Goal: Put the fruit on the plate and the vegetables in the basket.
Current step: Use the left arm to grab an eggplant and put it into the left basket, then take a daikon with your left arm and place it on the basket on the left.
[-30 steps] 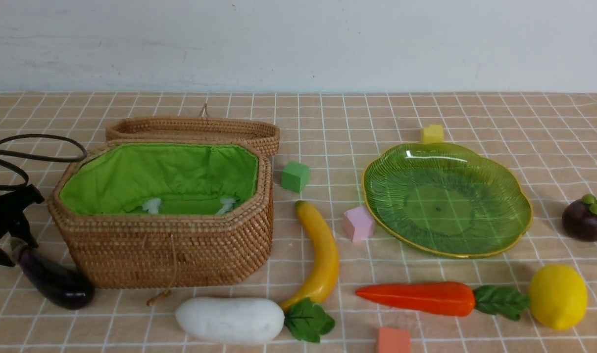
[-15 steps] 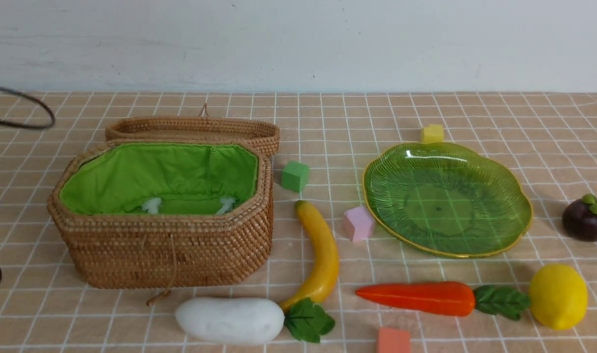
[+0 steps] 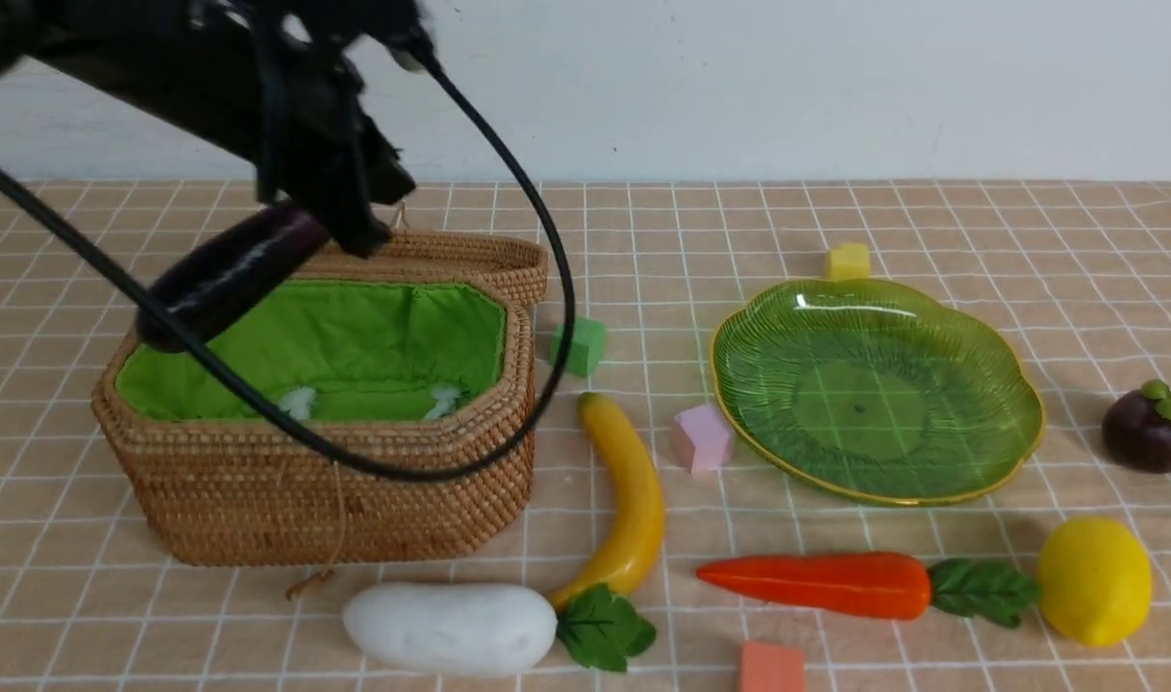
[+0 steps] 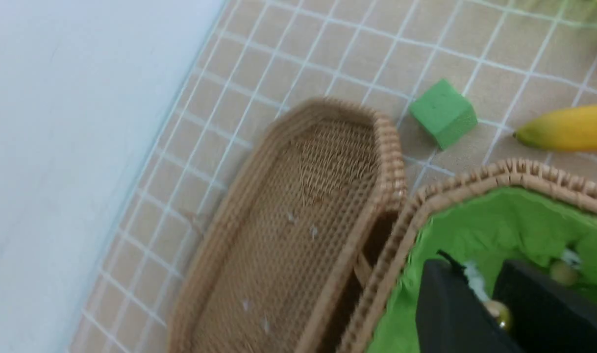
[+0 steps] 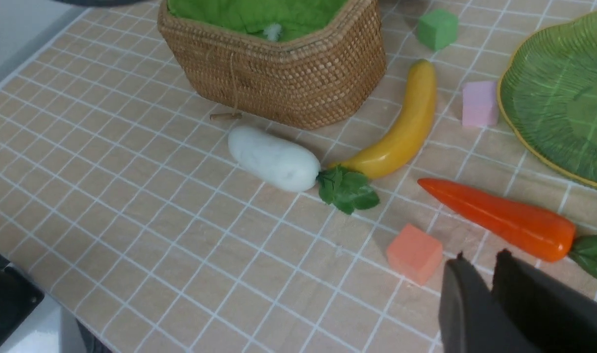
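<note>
My left gripper (image 3: pixel 355 231) is shut on the stem end of the dark purple eggplant (image 3: pixel 225 279), which hangs tilted over the open wicker basket (image 3: pixel 355 490). In the left wrist view its fingers (image 4: pixel 445 304) hover above the green lining (image 4: pixel 504 220). The white radish (image 3: pixel 451 627), banana (image 3: pixel 634 500) and carrot (image 3: pixel 826 583) lie on the cloth in front. The green glass plate (image 3: pixel 874 384) holds nothing. Lemon (image 3: pixel 1093 581) and mangosteen (image 3: pixel 1151 432) sit at the right. My right gripper (image 5: pixel 480 257) is shut and bare, high above the table.
The basket's lid (image 3: pixel 432 252) lies open behind it. Foam cubes are scattered about: green (image 3: pixel 578 344), pink (image 3: pixel 703 438), yellow (image 3: pixel 847 261) and orange (image 3: pixel 771 668). A black cable (image 3: pixel 432 471) from the left arm loops in front of the basket.
My left gripper closed on the eggplant at the basket's left, lifted it off the cloth and swung it up over the basket. The other items have not moved.
</note>
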